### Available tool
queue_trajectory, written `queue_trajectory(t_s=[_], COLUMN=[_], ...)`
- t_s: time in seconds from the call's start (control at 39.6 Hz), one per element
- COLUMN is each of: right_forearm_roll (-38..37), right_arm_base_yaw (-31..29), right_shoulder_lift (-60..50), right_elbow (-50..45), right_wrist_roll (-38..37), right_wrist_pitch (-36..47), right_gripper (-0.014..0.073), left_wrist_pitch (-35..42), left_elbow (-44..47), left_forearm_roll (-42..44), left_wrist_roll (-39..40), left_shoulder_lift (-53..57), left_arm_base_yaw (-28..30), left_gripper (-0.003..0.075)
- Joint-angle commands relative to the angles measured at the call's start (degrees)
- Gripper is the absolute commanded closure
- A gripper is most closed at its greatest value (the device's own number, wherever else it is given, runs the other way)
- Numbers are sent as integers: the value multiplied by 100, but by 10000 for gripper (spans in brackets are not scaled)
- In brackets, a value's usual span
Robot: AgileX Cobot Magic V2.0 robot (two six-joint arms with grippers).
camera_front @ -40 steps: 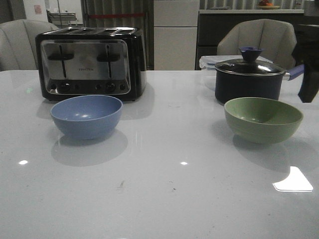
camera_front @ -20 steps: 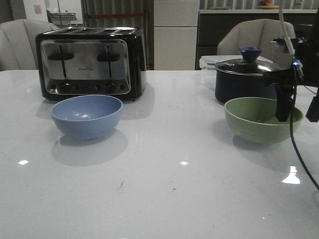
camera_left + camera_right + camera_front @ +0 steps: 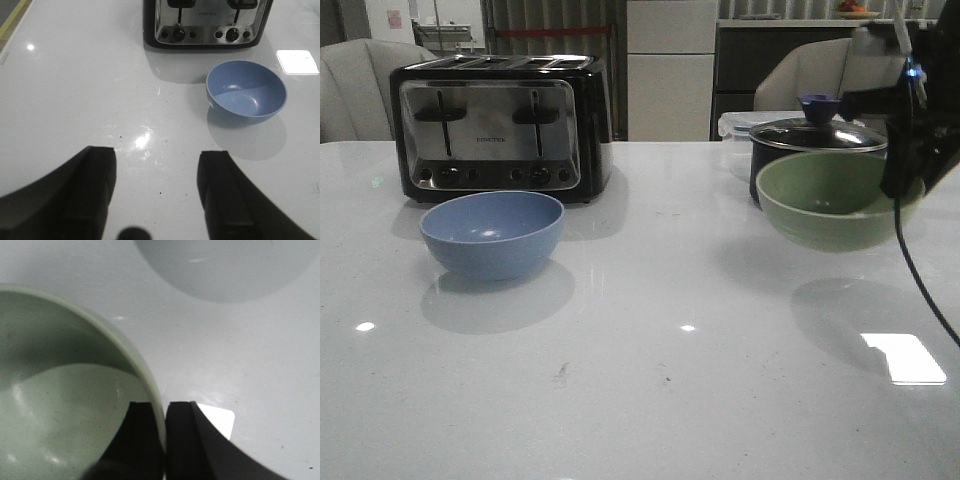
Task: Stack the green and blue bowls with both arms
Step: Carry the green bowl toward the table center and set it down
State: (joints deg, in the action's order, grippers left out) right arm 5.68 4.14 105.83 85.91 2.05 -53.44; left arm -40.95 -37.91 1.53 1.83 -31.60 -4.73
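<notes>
The dusty blue bowl (image 3: 492, 233) stands upright on the white table (image 3: 650, 380) in front of the toaster; it also shows in the left wrist view (image 3: 246, 92). My right gripper (image 3: 903, 170) is shut on the right rim of the sage green bowl (image 3: 820, 200) and holds it above the table, its shadow below. In the right wrist view the gripper (image 3: 165, 415) pinches the green bowl's wall (image 3: 65, 390), one finger inside, one outside. My left gripper (image 3: 157, 187) is open and empty over bare table, short of the blue bowl; it is out of the front view.
A black and chrome toaster (image 3: 500, 125) stands behind the blue bowl. A dark saucepan with a blue-knobbed lid (image 3: 817, 140) sits just behind the lifted green bowl, with a clear lidded box (image 3: 738, 128) behind it. A thin black cable (image 3: 920, 280) hangs from the right arm.
My right gripper came down onto the green bowl's right rim, closed on it and lifted it off the table, shifting it slightly left. The blue bowl has not moved.
</notes>
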Motion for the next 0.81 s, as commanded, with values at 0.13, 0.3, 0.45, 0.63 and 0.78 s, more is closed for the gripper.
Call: queue_trajectory(t_s=[0.13, 0.3, 0.45, 0.63, 0.78], right_forearm_roll=[136, 306, 324, 330, 325], right_arm_base_yaw=[914, 1690, 2127, 2275, 2275], right_shoulder_lift=[-697, -647, -454, -120, 16], right_elbow=[-62, -560, -788, -788, -788], right_wrist_roll=[131, 131, 131, 131, 131], right_wrist_pitch=[138, 633, 1037, 1085, 1057], right_gripper=[525, 525, 525, 522, 454], left_wrist_pitch=[478, 478, 478, 478, 478], left_elbow=[-171, -171, -171, -171, -171], left_forearm_roll=[3, 3, 3, 3, 3], left_wrist_roll=[7, 7, 7, 7, 7], left_shoulder_lift=[-50, -50, -50, -50, -50], left_arm_base_yaw=[-34, -34, -34, -34, -34], left_gripper=[286, 286, 286, 286, 286])
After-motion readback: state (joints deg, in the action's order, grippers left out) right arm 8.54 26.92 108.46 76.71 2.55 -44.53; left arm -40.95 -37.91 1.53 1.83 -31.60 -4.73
